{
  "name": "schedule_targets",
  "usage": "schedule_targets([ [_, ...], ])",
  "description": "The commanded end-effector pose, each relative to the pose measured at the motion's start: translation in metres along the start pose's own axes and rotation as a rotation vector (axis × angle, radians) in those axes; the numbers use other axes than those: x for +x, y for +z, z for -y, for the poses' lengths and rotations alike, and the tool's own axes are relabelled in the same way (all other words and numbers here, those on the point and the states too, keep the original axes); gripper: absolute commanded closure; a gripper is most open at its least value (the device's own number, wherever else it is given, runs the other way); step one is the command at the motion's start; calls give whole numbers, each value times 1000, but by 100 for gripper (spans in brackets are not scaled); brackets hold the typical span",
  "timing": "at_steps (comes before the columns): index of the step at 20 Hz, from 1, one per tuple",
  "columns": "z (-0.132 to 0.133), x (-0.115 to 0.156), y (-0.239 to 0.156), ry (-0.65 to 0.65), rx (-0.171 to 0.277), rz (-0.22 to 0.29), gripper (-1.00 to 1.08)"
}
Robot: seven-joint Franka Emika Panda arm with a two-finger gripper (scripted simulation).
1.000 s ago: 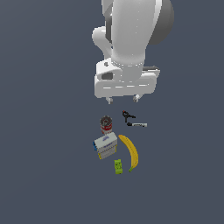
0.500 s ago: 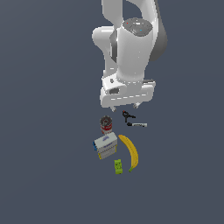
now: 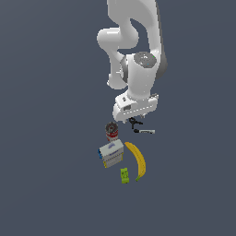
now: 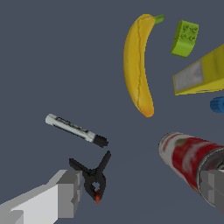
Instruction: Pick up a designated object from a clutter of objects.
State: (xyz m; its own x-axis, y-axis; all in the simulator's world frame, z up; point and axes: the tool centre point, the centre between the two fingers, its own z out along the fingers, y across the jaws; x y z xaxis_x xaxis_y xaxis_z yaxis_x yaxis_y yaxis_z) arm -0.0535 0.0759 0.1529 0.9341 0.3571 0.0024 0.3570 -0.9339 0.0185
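Arm had come down over the last second; the white hand sat high above the pile a second earlier, lower half a second ago, and at this moment its underside hung above the far end of the group in the exterior view.

Claw stood open: in the wrist view one grey finger showed to one side and the other at the opposite edge, wide apart, nothing between them but bare floor and part of the clamp.

Black clamp, the target, lay flat on the floor with prongs splayed and its red tip toward the camera. It sat just beside the nearer finger, not touching, as the claw was still above it. In the exterior view it was mostly visible below the hand.

Marker pen lay near the clamp's prongs, apart from it. Red-labelled can stood close to the other finger. Banana, green block and white-and-blue box were further off.

Reading: descent had left the claw still well above grasp height, and off-centre. The clamp lay toward one finger rather than the middle. A sideways correction looked needed before closing, minding the can.
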Motion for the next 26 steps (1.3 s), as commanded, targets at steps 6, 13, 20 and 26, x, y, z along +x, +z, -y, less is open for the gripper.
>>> schedule_targets([
  [6, 28, -36, 52, -113, 7, 1, -92],
  [13, 45, -62, 79, -180, 15, 1, -92],
  [20, 52, -72, 88, -206, 19, 0, -92],
  [26, 52, -72, 91, -204, 19, 1, -92],
])
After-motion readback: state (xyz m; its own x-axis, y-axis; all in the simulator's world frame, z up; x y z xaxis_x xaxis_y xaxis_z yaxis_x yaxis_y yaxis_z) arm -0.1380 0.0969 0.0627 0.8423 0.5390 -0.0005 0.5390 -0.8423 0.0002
